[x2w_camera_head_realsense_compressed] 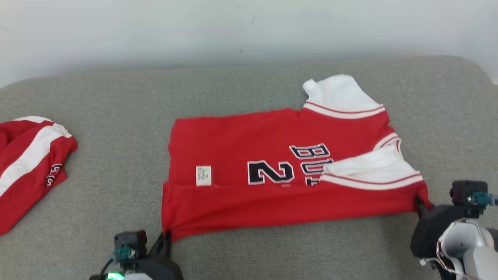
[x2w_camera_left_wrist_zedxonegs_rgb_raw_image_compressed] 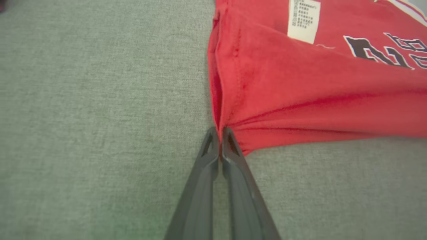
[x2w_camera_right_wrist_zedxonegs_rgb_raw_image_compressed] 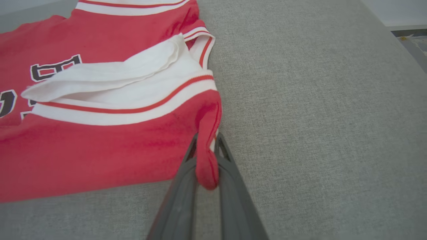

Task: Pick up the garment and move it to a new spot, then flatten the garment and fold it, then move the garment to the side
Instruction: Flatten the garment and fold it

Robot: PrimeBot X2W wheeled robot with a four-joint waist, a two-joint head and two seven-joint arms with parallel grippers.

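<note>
garment: red cloth jersey [x2w_camera_head_realsense_compressed: 233,151] with white striped sleeves and dark lettering. It lies spread mid-frame in the head view on the grey cloth-covered table [x2w_camera_head_realsense_compressed: 116,101]. The near long edge is doubled over, and a white care label [x2w_camera_head_realsense_compressed: 203,175] shows centre left.
step (judged): fold under way, both near corners gripped. The likely move is to let go of both corners, leaving the near edge where it is.
left tool [x2w_camera_head_realsense_compressed: 165,238]: lower left of the head view, clenched on the jersey's lower-left corner. In the left wrist view the fingers [x2w_camera_left_wrist_zedxonegs_rgb_raw_image_compressed: 233,156] are pressed together with the hem pinched right at their tips.
right tool [x2w_camera_head_realsense_compressed: 419,203]: lower right of the head view, grasping the lower-right corner under the white sleeve [x2w_camera_head_realsense_compressed: 373,167]. In the right wrist view a red wad of cloth sits between its fingers [x2w_camera_right_wrist_zedxonegs_rgb_raw_image_compressed: 183,186].
arm pose: the left arm is low at the bottom edge, fingers pointing up-frame. The right pale forearm [x2w_camera_head_realsense_compressed: 463,241] enters from the lower right corner, fingers angled up-left. Both tools are close to the table.
do it well: lower both corners together and level, and keep the edge taut between the tools. Lay the edge parallel to the far edge, and let go only once the cloth rests.
watch: the loose sleeve may flop or crease, and the left pinch is shallow, so it could slip.
other: red-and-white striped garment [x2w_camera_head_realsense_compressed: 27,163] at the far left edge, well apart. Leave it.
</note>
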